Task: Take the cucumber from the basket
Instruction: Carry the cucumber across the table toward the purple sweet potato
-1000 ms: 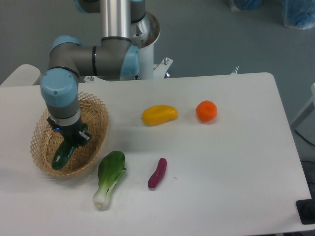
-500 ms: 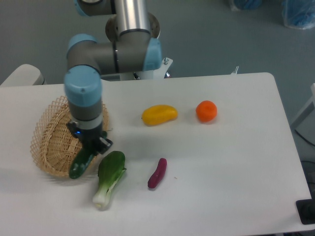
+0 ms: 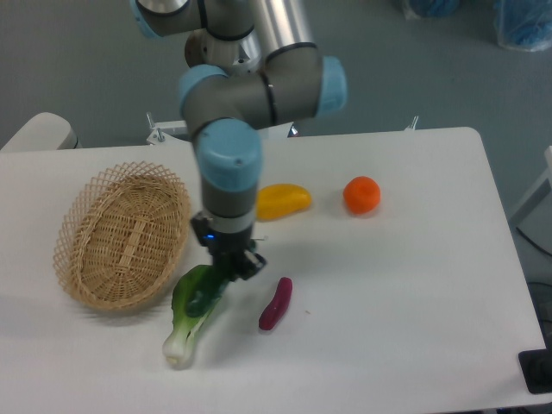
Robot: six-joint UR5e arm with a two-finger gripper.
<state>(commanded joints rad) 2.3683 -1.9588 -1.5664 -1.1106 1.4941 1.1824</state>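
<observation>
My black two-finger claw (image 3: 231, 266) hangs over the white table (image 3: 414, 285), left of the middle and towards the front edge. It is pinching the middle of the dark green, glossy cucumber (image 3: 212, 289). The cucumber is out of the oval tan wicker basket (image 3: 73, 216), which sits near the left edge with nothing showing inside it.

The main risk I see is the grip. I hold the cucumber around its middle and it slants down, so its smooth skin could slide out of the grip. Its low end lies right over the leafy green-and-white bok choy (image 3: 183, 332). If I travel low, I could drag those leaves or knock the small purple vegetable (image 3: 276, 304) just to one side.

My own wrist leaves the fingers in view. Green lies on green here, so I cannot tell where the cucumber ends, or whether it touches the leaf.
</observation>
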